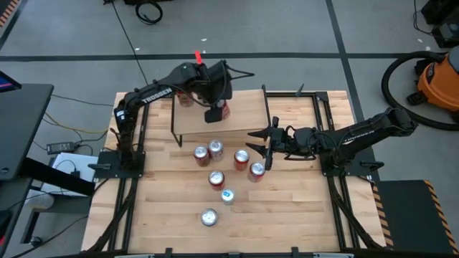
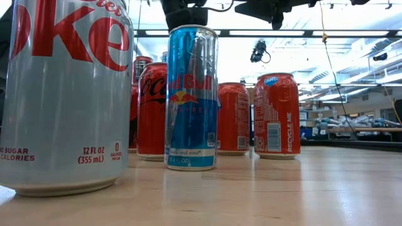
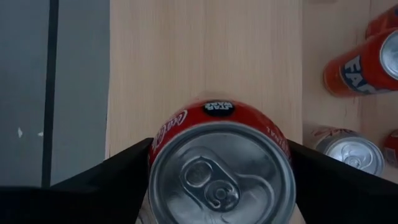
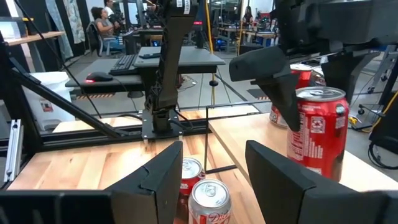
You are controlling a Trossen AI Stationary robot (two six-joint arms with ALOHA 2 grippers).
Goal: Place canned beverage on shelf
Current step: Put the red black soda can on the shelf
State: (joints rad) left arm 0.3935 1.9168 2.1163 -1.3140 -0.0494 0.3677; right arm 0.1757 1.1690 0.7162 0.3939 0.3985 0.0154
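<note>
My left gripper [image 1: 215, 111] reaches over the shelf [image 1: 244, 115], a light-wood board on thin black legs, and is shut on a red Coca-Cola can [image 3: 221, 174]. This can also shows in the right wrist view [image 4: 320, 134], upright on the board [image 4: 242, 134]. A second red can [image 1: 186, 97] stands on the shelf's far left part. My right gripper [image 1: 267, 150] is open and empty, high over the table just right of the loose cans. My left gripper pinches the can's side wall just below its top rim [image 3: 155, 146] between its two fingers, one on each side. The fingers [image 4: 280, 93] come from above, pointing down. The can is upright, and its base appears to stand on the shelf board.
Several cans stand on the table in front of the shelf: red ones [image 1: 242, 159], a blue Red Bull can [image 1: 227, 196] and a silver Diet Coke can [image 1: 209, 217] nearest the front. A Diet Coke can [image 4: 208, 199] stands just ahead of my right gripper's fingers.
</note>
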